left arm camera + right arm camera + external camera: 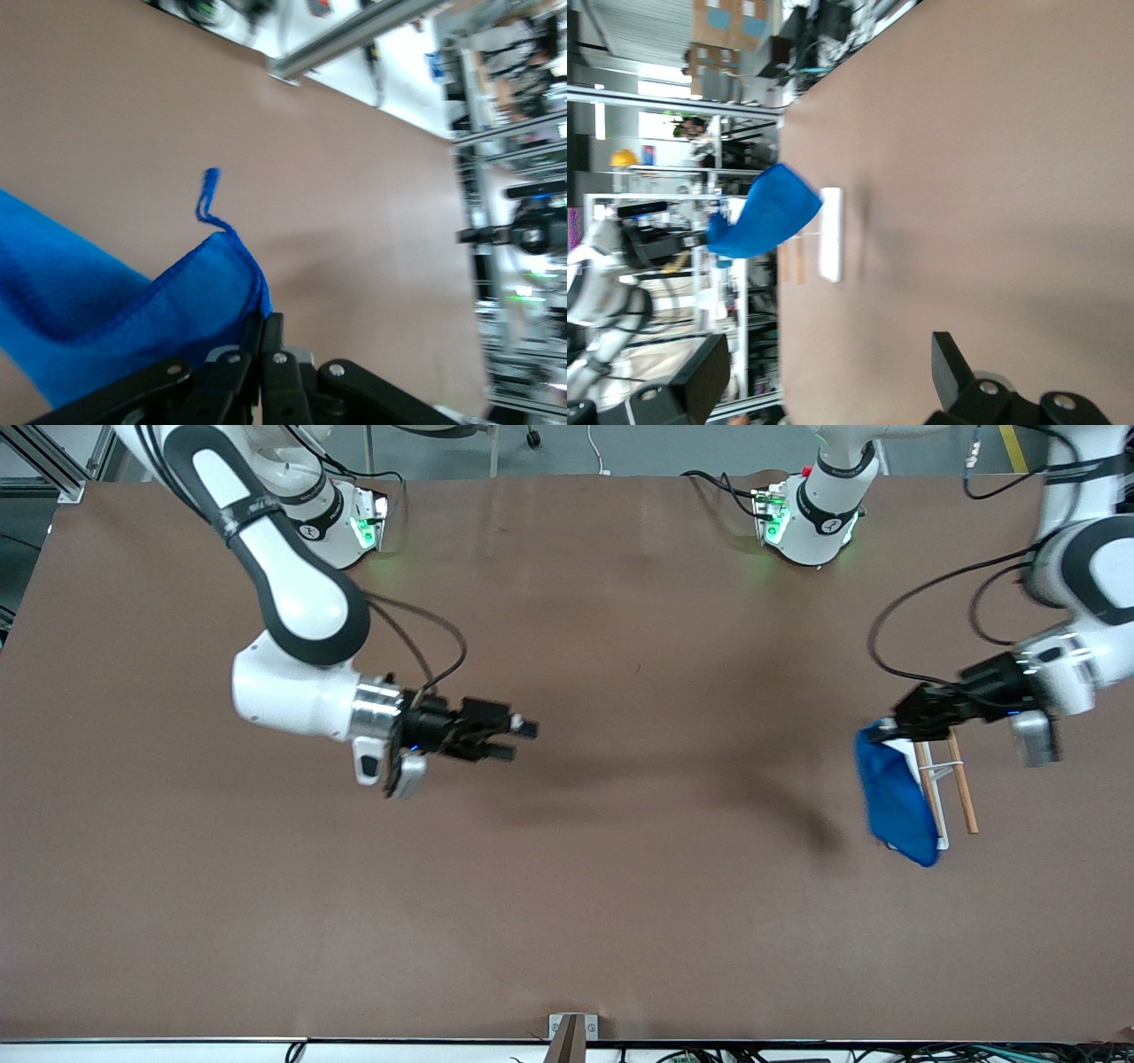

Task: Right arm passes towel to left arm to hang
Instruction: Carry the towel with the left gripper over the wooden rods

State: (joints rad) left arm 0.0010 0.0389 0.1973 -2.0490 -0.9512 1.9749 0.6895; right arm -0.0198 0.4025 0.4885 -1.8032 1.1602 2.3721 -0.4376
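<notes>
The bright blue towel [897, 802] hangs by a top corner from my left gripper [889, 728], which is shut on it above the left arm's end of the table. In the left wrist view the towel [115, 305] spreads out from the closed fingers [282, 341], and its small loop [208, 188] sticks up free. A small rack with wooden rods [962, 784] hangs right beside the hanging towel. My right gripper [521, 740] hovers open and empty over the middle of the table. The right wrist view shows my right gripper [824, 372] spread wide, with the towel [769, 217] far off.
The rack has a white base [831, 235] and hangs above the brown table [620, 868]. A small bracket [571, 1032] sits at the table edge nearest the front camera. Both arm bases [811, 522] stand along the farthest edge.
</notes>
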